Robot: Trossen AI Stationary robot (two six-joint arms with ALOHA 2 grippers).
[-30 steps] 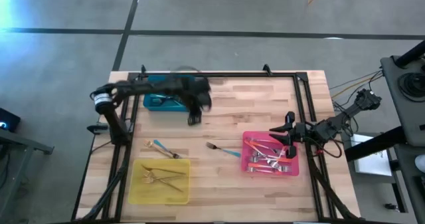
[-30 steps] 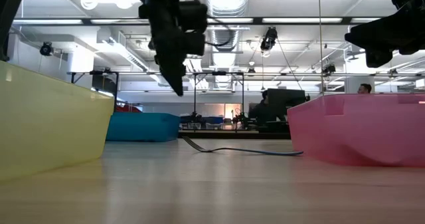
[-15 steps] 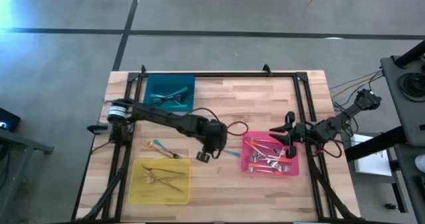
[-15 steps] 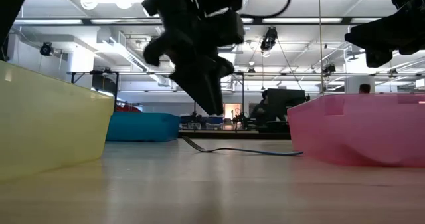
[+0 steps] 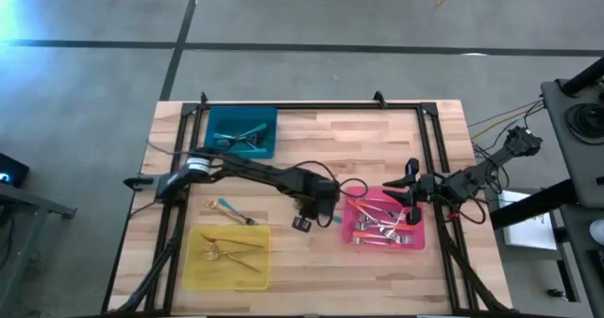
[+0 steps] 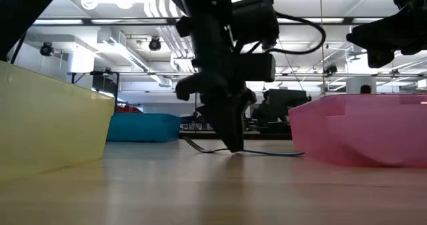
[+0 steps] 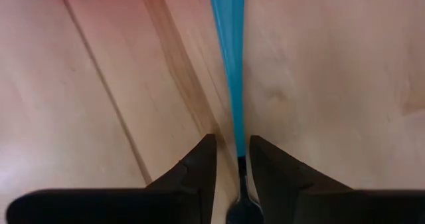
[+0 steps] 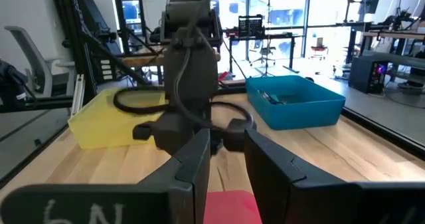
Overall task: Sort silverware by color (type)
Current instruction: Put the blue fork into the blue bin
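A teal-handled fork [image 7: 229, 51] lies flat on the wooden table just left of the pink tray [image 5: 385, 222]; its handle end [image 5: 332, 217] points at that tray. My left gripper [image 5: 311, 208] has come down over the fork's neck. It is open, with one finger on each side [image 7: 232, 154] and a thin gap to the fork on both. In the low view its tips [image 6: 235, 145] are down at table level beside the fork [image 6: 267, 152]. My right gripper [image 5: 396, 193] waits, open [image 8: 226, 151], above the pink tray's right side.
The pink tray holds several coral-handled forks. A teal tray [image 5: 242, 131] at the far left holds teal forks, and a yellow tray [image 5: 226, 255] at the near left holds gold ones. A teal fork and a gold fork [image 5: 231, 209] lie loose above the yellow tray. Bare wood lies between the trays.
My left arm has swung from beside the teal tray toward the table's right and near side, to the fork by the pink tray. It has come down until its fingertips are at table level astride the fork. The fork has stayed in place.
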